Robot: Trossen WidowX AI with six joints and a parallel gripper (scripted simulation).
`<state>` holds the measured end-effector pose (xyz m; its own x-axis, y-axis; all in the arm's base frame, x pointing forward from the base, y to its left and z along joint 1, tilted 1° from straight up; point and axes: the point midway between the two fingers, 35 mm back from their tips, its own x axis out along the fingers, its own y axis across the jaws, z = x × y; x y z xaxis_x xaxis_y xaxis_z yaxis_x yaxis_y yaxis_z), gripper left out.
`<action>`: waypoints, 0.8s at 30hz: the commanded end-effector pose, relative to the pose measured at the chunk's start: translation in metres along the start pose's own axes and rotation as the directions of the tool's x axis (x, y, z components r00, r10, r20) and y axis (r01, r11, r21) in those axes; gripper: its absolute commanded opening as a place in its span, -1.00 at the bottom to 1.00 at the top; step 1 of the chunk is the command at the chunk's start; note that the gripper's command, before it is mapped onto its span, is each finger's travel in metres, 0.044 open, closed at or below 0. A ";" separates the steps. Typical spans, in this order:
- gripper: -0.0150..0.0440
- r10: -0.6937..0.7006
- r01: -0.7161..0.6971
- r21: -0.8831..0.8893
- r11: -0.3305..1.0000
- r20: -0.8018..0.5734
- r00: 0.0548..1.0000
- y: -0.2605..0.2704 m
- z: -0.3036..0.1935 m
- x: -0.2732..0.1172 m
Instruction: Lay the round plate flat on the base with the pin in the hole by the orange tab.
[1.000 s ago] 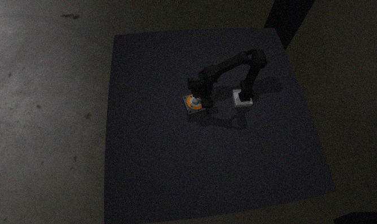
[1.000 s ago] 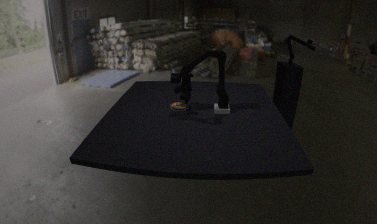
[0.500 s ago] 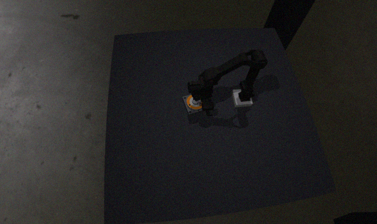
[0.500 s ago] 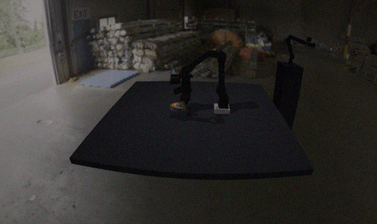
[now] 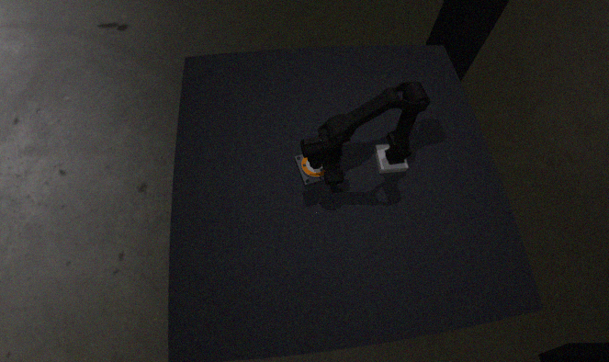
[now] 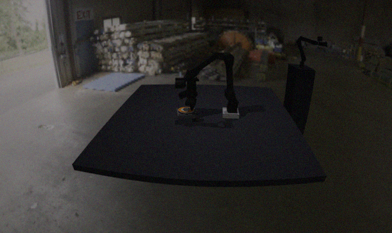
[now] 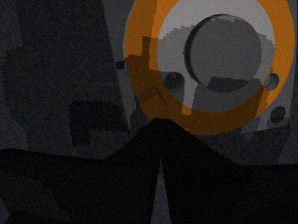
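Note:
The round plate (image 5: 311,174) (image 6: 180,111) (image 7: 140,30), an orange ring around a pale disc, surrounds the grey post (image 7: 227,50) above the square base (image 5: 303,176) (image 7: 117,30). My gripper (image 6: 191,109) (image 7: 161,126) is shut and empty. Its fingertips are low at the plate's near edge, overlapping the orange rim in the wrist view; contact cannot be told. One dark round spot (image 7: 173,80) shows in the pale disc and another (image 7: 272,81) on the ring's right side. The tab and pin cannot be made out; the fingers and shadow cover part of the rim. Any tilt is unclear.
The arm stands on a white block (image 5: 391,169) (image 6: 230,116) to the right of the base, on a dark table (image 5: 350,276) (image 6: 196,154). A second arm (image 6: 303,53) stands on a dark pedestal (image 6: 297,91) beyond the table. Arm shadows darken the plate.

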<state>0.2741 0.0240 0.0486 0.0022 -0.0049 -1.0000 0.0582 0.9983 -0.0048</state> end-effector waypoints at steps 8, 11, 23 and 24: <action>-0.49 0.007 -0.007 0.002 1.000 0.000 1.000 0.011 0.009 -0.001; -0.49 0.007 -0.007 0.002 1.000 0.000 1.000 0.012 0.010 -0.001; -0.49 0.007 -0.007 0.002 1.000 0.001 1.000 0.015 0.017 -0.001; -0.49 0.007 -0.007 0.002 1.000 0.001 1.000 0.016 0.017 -0.001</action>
<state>0.2899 0.0370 0.0505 0.0043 -0.0016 -1.0000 0.0552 0.9985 -0.0013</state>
